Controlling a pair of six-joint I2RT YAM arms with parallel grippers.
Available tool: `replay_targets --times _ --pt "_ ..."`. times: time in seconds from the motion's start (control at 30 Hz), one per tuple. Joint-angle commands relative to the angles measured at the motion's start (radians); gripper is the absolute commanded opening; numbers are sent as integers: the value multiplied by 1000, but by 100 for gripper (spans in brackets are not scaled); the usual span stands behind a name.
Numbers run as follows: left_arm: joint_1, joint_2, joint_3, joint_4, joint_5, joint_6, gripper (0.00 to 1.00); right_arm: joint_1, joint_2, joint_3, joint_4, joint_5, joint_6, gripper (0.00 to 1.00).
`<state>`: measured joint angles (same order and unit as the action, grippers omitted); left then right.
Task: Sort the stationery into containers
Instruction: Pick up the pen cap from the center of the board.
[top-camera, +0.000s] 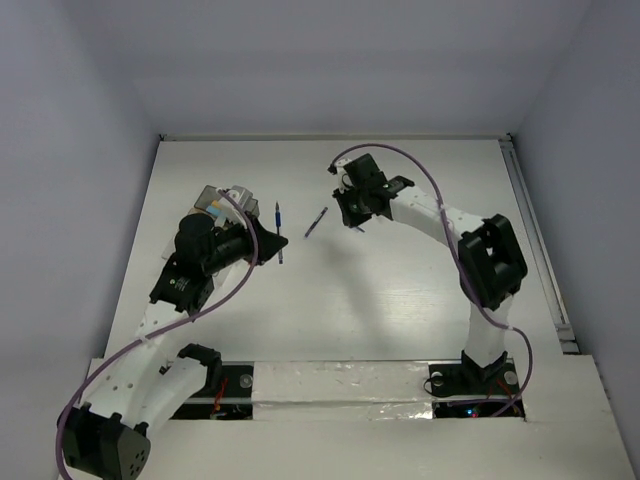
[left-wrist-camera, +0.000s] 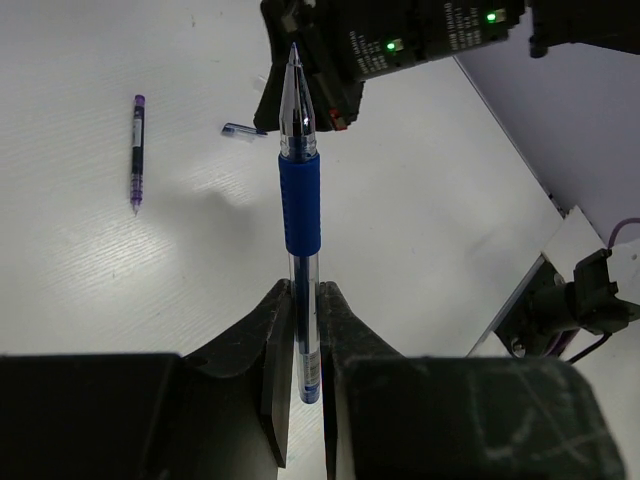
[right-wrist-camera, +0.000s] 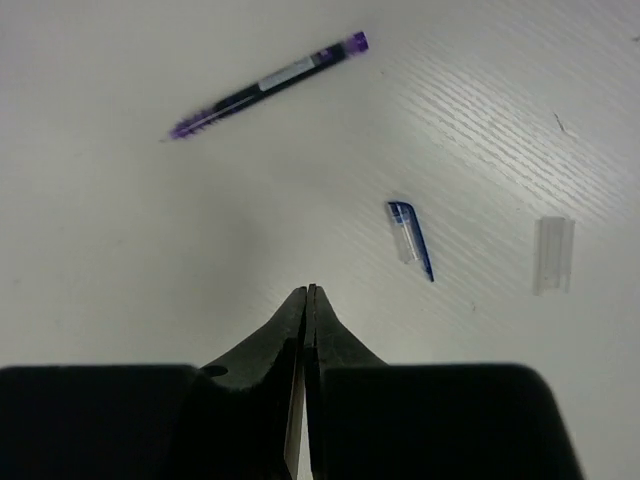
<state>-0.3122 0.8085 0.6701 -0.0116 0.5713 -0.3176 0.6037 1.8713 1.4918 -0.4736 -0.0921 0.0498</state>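
Desk (right-wrist-camera: 100, 250) spread open ahead of the right end effector (right-wrist-camera: 307, 295), closed tight on nothing, with the purple pen (right-wrist-camera: 268, 85) ahead-left and the blue cap (right-wrist-camera: 408, 235) ahead-right. The left end effector (left-wrist-camera: 305, 300) clamped a blue pen (left-wrist-camera: 301, 200), tip pointing forward.

Our tool (right-wrist-camera: 308, 293) is pinched together; beyond it we see a thin purple pen (right-wrist-camera: 265, 85), and to its right a blue-clipped clear cap (right-wrist-camera: 409, 237) and a clear plastic sleeve (right-wrist-camera: 553, 255).

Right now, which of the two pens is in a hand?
The blue-grip pen: the left hand is clamped on its rear end, tip pointing away. The purple pen lies loose on the table.
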Motion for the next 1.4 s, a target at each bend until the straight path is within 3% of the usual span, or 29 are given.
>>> replay_targets --times 0.0,0.07,0.33,0.87,1.03,1.1,1.27,1.37 --pt "5 -32 25 13 -14 29 0 -19 70 119 -138 75 -119 15" --pt "5 -32 23 13 -11 28 0 -32 112 157 -155 81 -123 27" --pt "5 -26 22 19 6 23 0 -51 236 231 -181 121 -151 34" --pt "15 -8 23 21 10 20 0 -61 376 347 -232 63 -179 35" --pt "15 -8 22 21 13 22 0 -61 387 337 -220 58 -162 29" --pt "15 -5 22 22 15 20 0 -61 391 334 -223 48 -156 17" --pt "15 -6 20 22 15 18 0 -61 356 294 -195 37 -127 1" --pt "15 -3 19 27 22 17 0 -61 293 252 -127 46 -97 0"
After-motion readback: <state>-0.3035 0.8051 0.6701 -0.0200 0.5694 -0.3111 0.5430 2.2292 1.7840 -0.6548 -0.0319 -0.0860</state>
